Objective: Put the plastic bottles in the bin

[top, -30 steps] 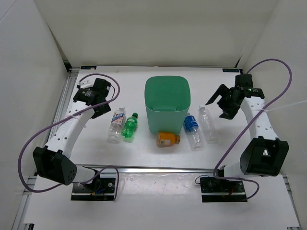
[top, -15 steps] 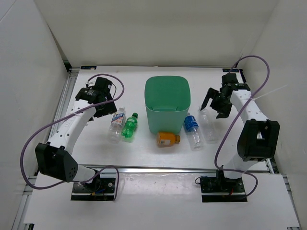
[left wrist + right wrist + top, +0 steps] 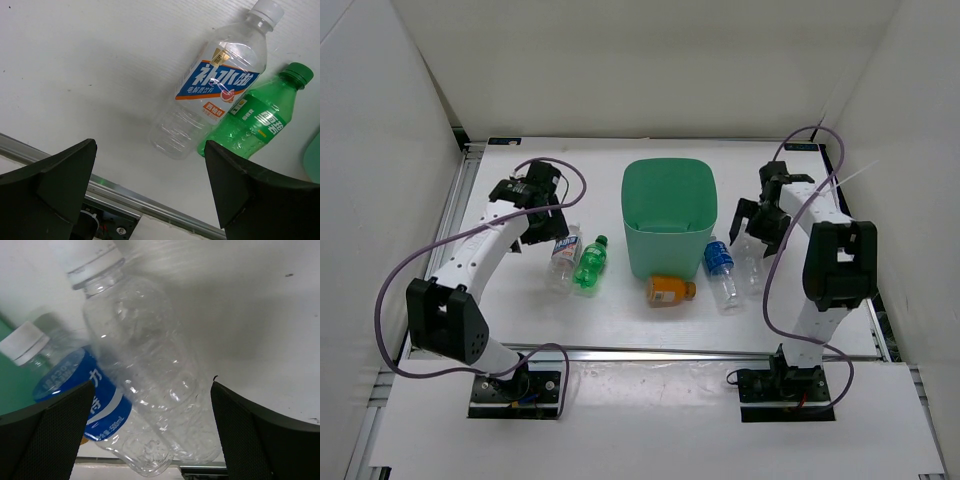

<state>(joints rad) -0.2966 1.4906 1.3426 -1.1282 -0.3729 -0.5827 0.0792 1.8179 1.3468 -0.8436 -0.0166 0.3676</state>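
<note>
The mint-green bin (image 3: 668, 215) stands upright at mid table. Left of it lie the white-blue label bottle (image 3: 560, 265) and the green bottle (image 3: 590, 262). The orange bottle (image 3: 670, 290) lies in front of the bin. To its right lie the blue label bottle (image 3: 722, 272) and the plain clear bottle (image 3: 753, 265). My left gripper (image 3: 544, 228) hangs open above the white-blue label bottle (image 3: 215, 95), beside the green one (image 3: 257, 120). My right gripper (image 3: 751, 226) hangs open, its jaws on either side of the plain clear bottle (image 3: 150, 370), with the blue label bottle (image 3: 90, 395) beside it.
White walls enclose the table on three sides. An aluminium rail (image 3: 650, 352) runs along the near edge and shows in the left wrist view (image 3: 125, 200). The bin's edge shows at the far right of the left wrist view (image 3: 312, 155) and at the left of the right wrist view (image 3: 6, 385).
The right gripper has swung left and down from the table's right side to over the plain clear bottle. The left gripper has moved right, to over the white-blue label bottle. No bottle has moved.
</note>
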